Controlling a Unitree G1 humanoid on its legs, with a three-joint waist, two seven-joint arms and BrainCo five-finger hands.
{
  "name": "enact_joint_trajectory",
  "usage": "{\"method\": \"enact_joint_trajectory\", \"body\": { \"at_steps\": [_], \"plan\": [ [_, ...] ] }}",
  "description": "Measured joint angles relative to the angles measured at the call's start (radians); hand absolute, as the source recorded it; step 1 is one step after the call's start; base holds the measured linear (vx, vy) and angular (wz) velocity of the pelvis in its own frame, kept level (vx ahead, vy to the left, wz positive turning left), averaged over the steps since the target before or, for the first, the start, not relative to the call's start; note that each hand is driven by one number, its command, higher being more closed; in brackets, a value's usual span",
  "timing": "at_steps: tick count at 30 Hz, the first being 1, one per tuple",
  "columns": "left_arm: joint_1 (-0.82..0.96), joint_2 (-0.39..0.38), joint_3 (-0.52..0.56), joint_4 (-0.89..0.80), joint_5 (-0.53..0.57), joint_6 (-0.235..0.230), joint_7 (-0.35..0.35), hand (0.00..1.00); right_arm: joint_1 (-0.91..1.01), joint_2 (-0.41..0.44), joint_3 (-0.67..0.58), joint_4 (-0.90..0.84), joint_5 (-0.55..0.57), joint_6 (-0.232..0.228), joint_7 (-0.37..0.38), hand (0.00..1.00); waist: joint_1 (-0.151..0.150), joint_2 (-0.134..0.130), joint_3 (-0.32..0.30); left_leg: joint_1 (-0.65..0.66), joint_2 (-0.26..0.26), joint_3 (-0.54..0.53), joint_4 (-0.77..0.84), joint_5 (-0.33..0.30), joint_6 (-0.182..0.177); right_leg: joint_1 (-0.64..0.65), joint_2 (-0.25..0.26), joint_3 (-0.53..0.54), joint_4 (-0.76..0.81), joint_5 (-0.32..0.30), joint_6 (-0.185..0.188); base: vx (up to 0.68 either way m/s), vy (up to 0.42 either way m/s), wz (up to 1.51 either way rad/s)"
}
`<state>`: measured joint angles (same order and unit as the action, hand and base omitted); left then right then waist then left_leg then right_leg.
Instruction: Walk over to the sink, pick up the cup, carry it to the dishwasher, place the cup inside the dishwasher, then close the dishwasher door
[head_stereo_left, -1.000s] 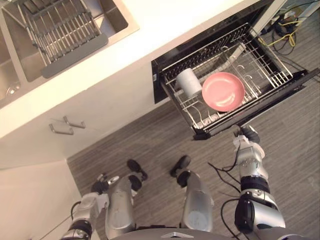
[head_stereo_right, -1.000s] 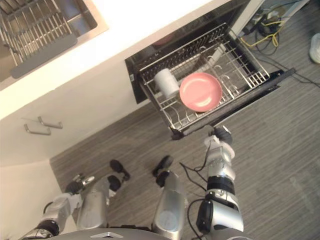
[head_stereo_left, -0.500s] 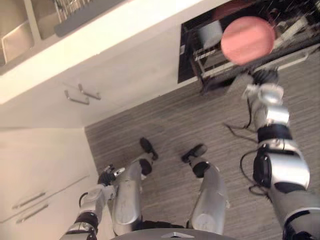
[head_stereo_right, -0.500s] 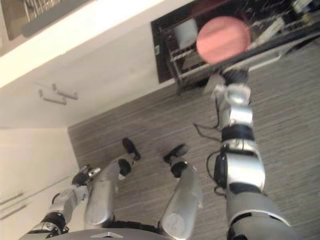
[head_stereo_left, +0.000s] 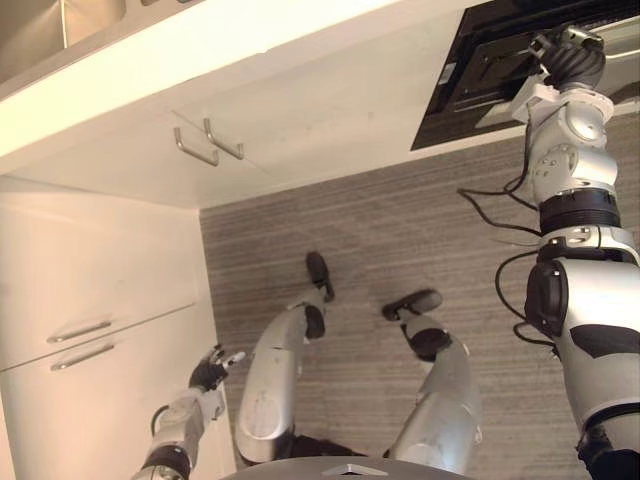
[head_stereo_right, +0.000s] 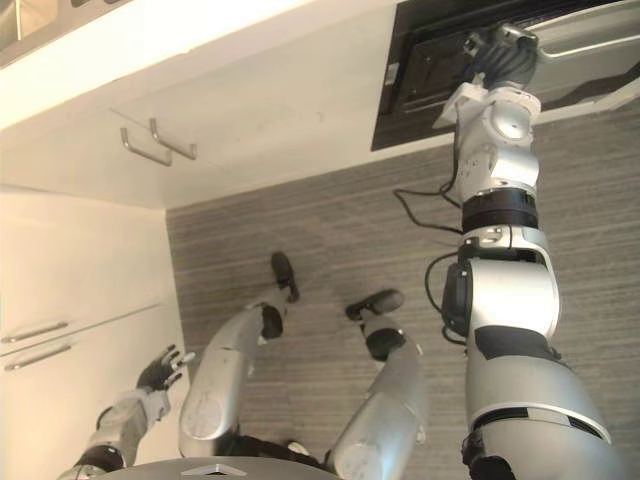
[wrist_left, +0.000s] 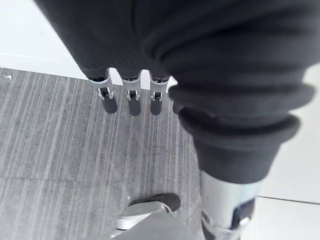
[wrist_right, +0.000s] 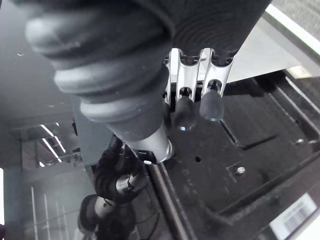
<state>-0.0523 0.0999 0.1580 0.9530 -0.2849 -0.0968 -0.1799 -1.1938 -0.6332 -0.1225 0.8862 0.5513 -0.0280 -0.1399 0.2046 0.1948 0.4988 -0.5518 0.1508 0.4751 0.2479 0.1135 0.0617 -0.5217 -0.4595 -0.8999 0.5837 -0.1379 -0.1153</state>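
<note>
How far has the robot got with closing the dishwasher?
Done, it seems: neither hand holds a cup; the left hand hangs open beside the white cabinets. In hand: the right hand presses straight fingers on the glossy black dishwasher door, tipped up almost flush with the cabinet front. Left: the last push; I cannot tell whether it has latched.

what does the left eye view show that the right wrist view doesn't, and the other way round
The left eye view adds the wider kitchen: white cabinet doors with bar handles, and the left hand hanging open, low beside the cabinets. The right wrist view adds the close look: straight fingertips of the right hand by the dark surface of the dishwasher door, a small screw in it, and a glossy panel mirroring the hand. Both share the right hand up at the dishwasher door.
</note>
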Motion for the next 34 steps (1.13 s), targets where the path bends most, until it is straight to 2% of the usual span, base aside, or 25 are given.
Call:
{"method": "enact_joint_trajectory", "body": {
  "at_steps": [4, 7, 10, 12, 13, 14, 15, 17, 19, 20, 22, 24, 26, 27, 28, 29, 32, 34],
  "plan": [
    [-0.001, 0.005, 0.019, -0.043, -0.051, 0.001, -0.066, 0.0, 0.038, 0.004, -0.019, -0.012, -0.008, 0.0, 0.096, 0.0, -0.017, -0.001, 0.001, 0.019, 0.006, -0.01, 0.015, -0.016, 0.003, 0.041, -0.002, -0.017, 0.003, -0.01, 0.004, -0.01, -0.03, 0.06],
    [-0.003, 0.013, 0.042, -0.064, -0.096, 0.002, -0.087, 0.0, 0.121, 0.034, -0.032, -0.056, -0.01, -0.002, 0.136, 0.0, -0.033, -0.006, 0.004, 0.037, 0.024, -0.009, 0.014, -0.018, 0.001, 0.07, 0.031, -0.02, -0.033, -0.002, 0.014, -0.02, -0.054, -0.09],
    [-0.003, 0.029, 0.07, -0.071, -0.207, 0.011, -0.146, 0.0, 0.267, 0.095, -0.054, -0.125, 0.011, -0.016, 0.218, 0.0, -0.056, -0.029, 0.019, 0.082, 0.05, -0.003, 0.006, -0.021, -0.01, 0.122, 0.083, -0.02, -0.093, 0.011, 0.03, -0.01, -0.062, -0.17],
    [-0.001, 0.038, 0.095, -0.07, -0.314, 0.027, -0.21, 0.0, 0.427, 0.186, -0.09, -0.178, 0.075, -0.046, 0.298, 0.0, -0.083, -0.069, 0.022, 0.131, 0.061, 0.018, -0.029, -0.014, -0.021, 0.163, 0.12, -0.019, -0.146, 0.022, 0.047, 0.02, -0.076, -0.17],
    [0.0, 0.038, 0.107, -0.07, -0.33, 0.031, -0.225, 0.0, 0.469, 0.216, -0.099, -0.182, 0.092, -0.056, 0.313, 0.0, -0.089, -0.08, 0.022, 0.146, 0.065, 0.026, -0.042, -0.012, -0.024, 0.175, 0.13, -0.019, -0.159, 0.026, 0.053, 0.04, -0.079, -0.2],
    [0.004, 0.041, 0.128, -0.07, -0.362, 0.032, -0.245, 0.0, 0.565, 0.284, -0.116, -0.194, 0.131, -0.071, 0.333, 0.0, -0.101, -0.108, 0.02, 0.178, 0.068, 0.039, -0.063, -0.008, -0.03, 0.2, 0.151, -0.015, -0.191, 0.036, 0.057, 0.03, -0.053, -0.19],
    [0.006, 0.041, 0.139, -0.069, -0.371, 0.032, -0.249, 0.0, 0.615, 0.32, -0.123, -0.2, 0.145, -0.082, 0.338, 0.0, -0.105, -0.122, 0.017, 0.196, 0.07, 0.046, -0.077, -0.007, -0.034, 0.213, 0.161, -0.013, -0.205, 0.041, 0.061, 0.05, -0.058, -0.26],
    [0.033, 0.041, 0.162, -0.059, -0.374, 0.02, -0.216, 0.0, 0.807, 0.444, -0.114, -0.172, 0.125, -0.125, 0.301, 0.0, -0.129, -0.182, -0.015, 0.267, 0.072, 0.078, -0.12, -0.01, -0.054, 0.26, 0.199, 0.012, -0.267, 0.07, 0.06, 0.08, -0.052, -0.36],
    [0.058, 0.038, 0.165, -0.025, -0.332, 0.008, -0.171, 0.0, 0.918, 0.495, -0.099, -0.077, 0.065, -0.156, 0.264, 0.0, -0.144, -0.218, -0.058, 0.317, 0.077, 0.109, -0.136, -0.023, -0.072, 0.29, 0.225, 0.038, -0.309, 0.084, 0.061, 0.1, -0.017, -0.46],
    [0.071, 0.038, 0.165, 0.004, -0.304, 0.003, -0.149, 0.0, 0.979, 0.509, -0.085, -0.007, 0.03, -0.178, 0.251, 0.0, -0.158, -0.233, -0.088, 0.35, 0.078, 0.129, -0.152, -0.028, -0.081, 0.314, 0.24, 0.05, -0.336, 0.091, 0.067, 0.12, 0.003, -0.43],
    [0.073, 0.03, 0.165, 0.044, -0.277, -0.004, -0.129, 0.0, 1.059, 0.518, -0.089, 0.081, 0.019, -0.191, 0.224, 0.0, -0.172, -0.242, -0.126, 0.403, 0.073, 0.152, -0.177, -0.03, -0.095, 0.346, 0.247, 0.06, -0.35, 0.095, 0.067, 0.14, 0.022, -0.33],
    [0.073, 0.015, 0.163, 0.074, -0.277, 0.0, -0.134, 0.0, 1.127, 0.518, -0.102, 0.159, -0.035, -0.169, 0.212, 0.0, -0.179, -0.241, -0.168, 0.456, 0.056, 0.17, -0.226, -0.021, -0.109, 0.373, 0.245, 0.073, -0.349, 0.092, 0.076, 0.12, 0.03, -0.2],
    [0.071, 0.0, 0.152, 0.095, -0.281, 0.065, -0.127, 0.0, 1.199, 0.522, -0.126, 0.202, -0.268, -0.086, 0.174, 0.0, -0.189, -0.227, -0.211, 0.531, 0.03, 0.174, -0.29, -0.002, -0.114, 0.423, 0.237, 0.069, -0.339, 0.074, 0.099, 0.1, 0.029, 0.04],
    [0.071, -0.004, 0.151, 0.102, -0.281, 0.08, -0.122, 0.0, 1.213, 0.524, -0.129, 0.202, -0.31, -0.064, 0.171, 0.0, -0.191, -0.224, -0.222, 0.541, 0.026, 0.172, -0.298, -0.001, -0.113, 0.432, 0.234, 0.068, -0.337, 0.071, 0.104, 0.11, 0.029, 0.09],
    [0.071, -0.005, 0.148, 0.116, -0.279, 0.099, -0.11, 0.0, 1.23, 0.522, -0.136, 0.199, -0.328, -0.03, 0.166, 0.0, -0.195, -0.221, -0.236, 0.557, 0.019, 0.172, -0.308, -0.001, -0.113, 0.443, 0.229, 0.067, -0.334, 0.067, 0.11, 0.09, 0.054, 0.1],
    [0.069, -0.006, 0.138, 0.135, -0.234, 0.11, -0.079, 0.0, 1.228, 0.517, -0.137, 0.194, -0.321, 0.042, 0.15, 0.0, -0.199, -0.217, -0.254, 0.576, 0.008, 0.168, -0.323, 0.0, -0.113, 0.457, 0.22, 0.065, -0.326, 0.063, 0.116, 0.08, 0.062, 0.1],
    [0.067, -0.003, 0.109, 0.161, -0.138, 0.106, -0.023, 0.0, 1.229, 0.518, -0.176, 0.193, -0.323, 0.101, 0.164, 0.0, -0.194, -0.211, -0.282, 0.593, -0.004, 0.156, -0.325, -0.003, -0.113, 0.474, 0.21, 0.058, -0.321, 0.066, 0.123, 0.05, 0.05, 0.12],
    [0.068, -0.003, 0.103, 0.168, -0.131, 0.108, -0.005, 0.0, 1.23, 0.518, -0.185, 0.193, -0.354, 0.1, 0.214, 0.0, -0.192, -0.211, -0.282, 0.605, -0.008, 0.152, -0.325, -0.004, -0.114, 0.489, 0.204, 0.053, -0.32, 0.067, 0.125, 0.01, 0.029, 0.08]
  ]
}}
